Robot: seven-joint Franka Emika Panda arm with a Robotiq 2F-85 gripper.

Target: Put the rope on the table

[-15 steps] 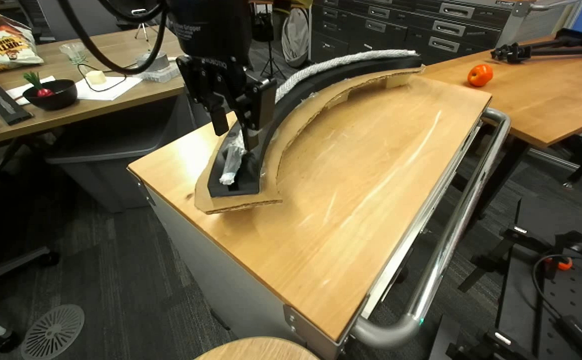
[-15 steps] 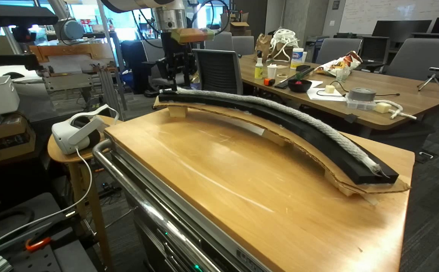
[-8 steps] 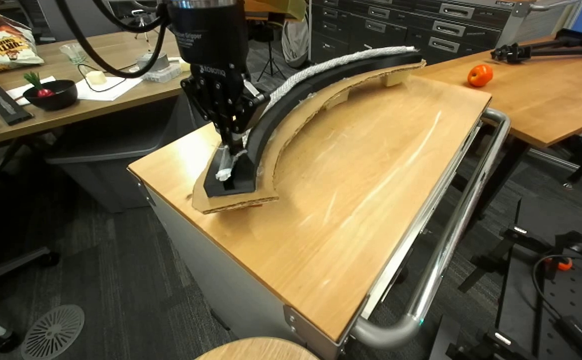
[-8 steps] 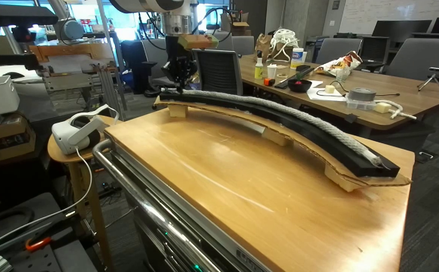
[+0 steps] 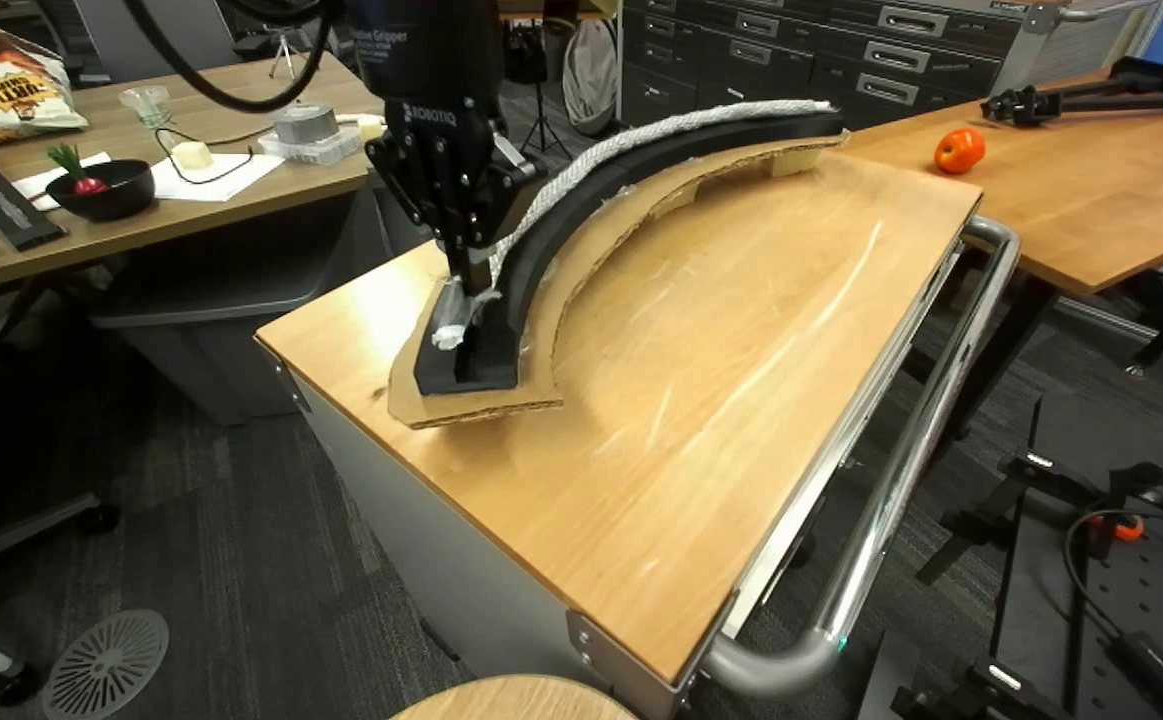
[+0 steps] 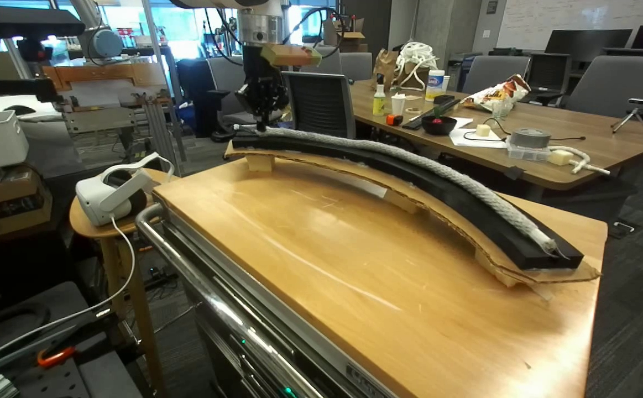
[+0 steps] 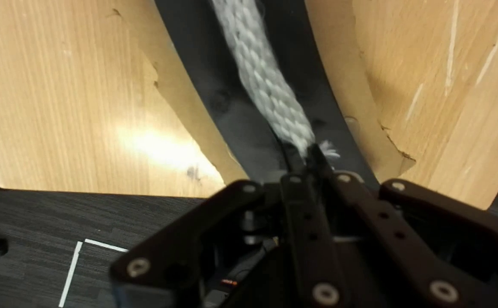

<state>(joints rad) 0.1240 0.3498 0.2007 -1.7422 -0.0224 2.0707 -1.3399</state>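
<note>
In an exterior view, the rope was pinched close to its near-left end by the tool, most of its length being borne by the black track above the desk. Gripping was judged done; freeing and laying down were left.

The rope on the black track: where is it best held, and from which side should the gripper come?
The rope is likely best gripped just behind its stubby pale end, from above, with the jaws closing across its width. It is narrow and runs along the top of the black track, leaving its upper side open. The jaws are shut on it there.
</note>
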